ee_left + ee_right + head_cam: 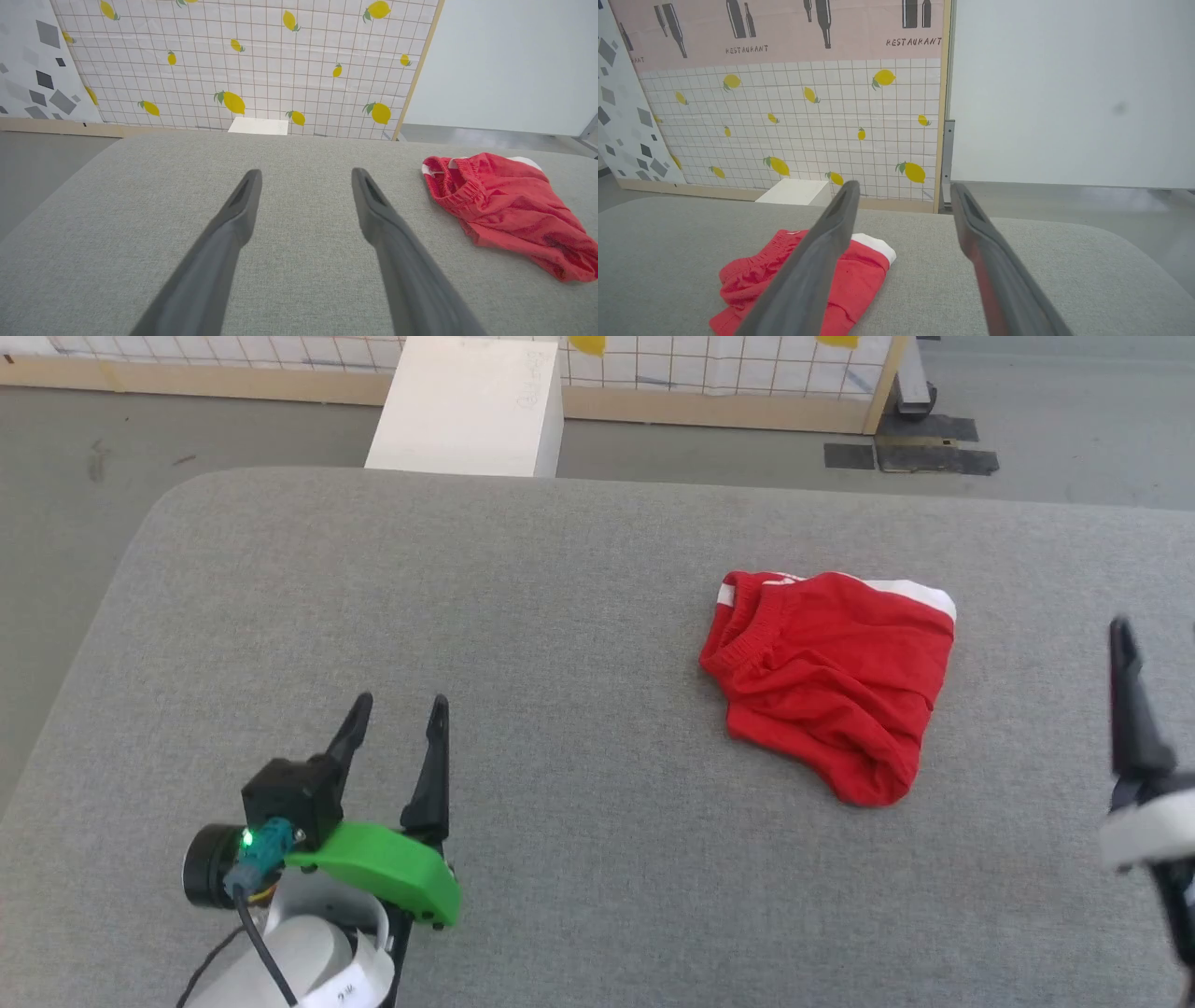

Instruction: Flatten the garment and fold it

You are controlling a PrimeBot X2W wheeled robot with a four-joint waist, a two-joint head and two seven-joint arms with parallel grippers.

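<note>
Crumpled red shorts (831, 681) lie right of centre on the grey counter (560, 616), waistband turned left, bunched leg trailing to the near right. The right tool (904, 186), fingers spread and empty, hovers near on their right, the closer of the two. The left tool (401, 702), likewise spread and empty, sits well apart at the near left, the shorts lying to its far right

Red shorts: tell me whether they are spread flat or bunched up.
Bunched up. The shorts lie in a wrinkled heap on the grey table, waistband curled at one end, white trim partly showing.
</note>
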